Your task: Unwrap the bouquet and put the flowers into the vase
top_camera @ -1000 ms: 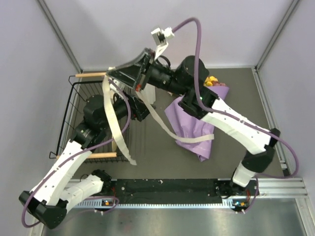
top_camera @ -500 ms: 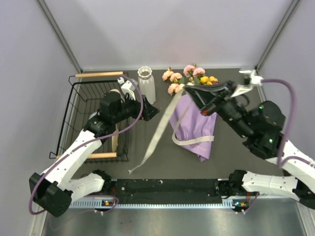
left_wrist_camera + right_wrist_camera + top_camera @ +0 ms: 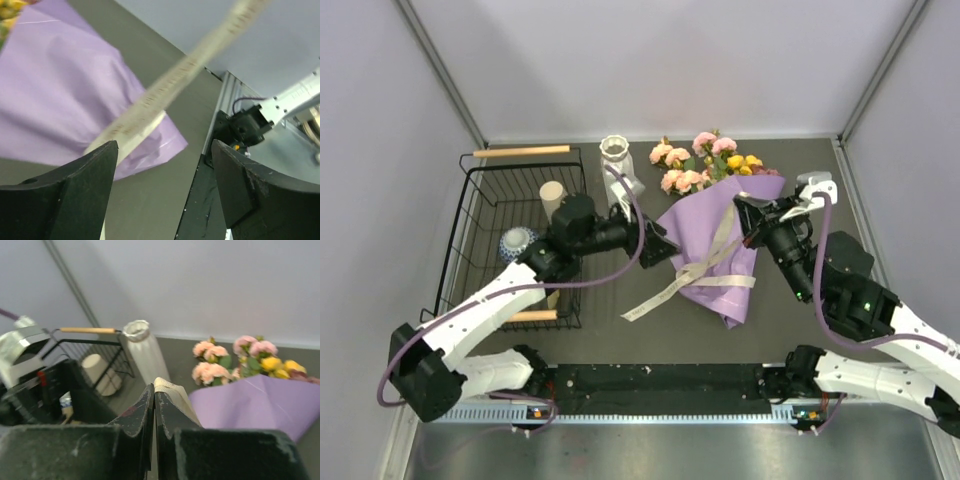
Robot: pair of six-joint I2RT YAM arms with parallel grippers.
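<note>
Grey tabletop [image 3: 605, 350], pale walls [image 3: 720, 60]; L claw [image 3: 665, 250] apart, R claw [image 3: 154, 390] clamped on ribbon [image 3: 672, 289].

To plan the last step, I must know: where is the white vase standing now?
In the top view the vase stands upright at the far side of the table, left of centre, between the wire basket and the pink flowers.

Bouquet [image 3: 695, 230]: matt lilac paper wrap, crossed by a cream woven ribbon [image 3: 650, 303]. Left of it, a matt white ribbed vase [image 3: 617, 165] and a black metal-wire basket [image 3: 480, 200] with bare wooden handles [image 3: 520, 151].
</note>
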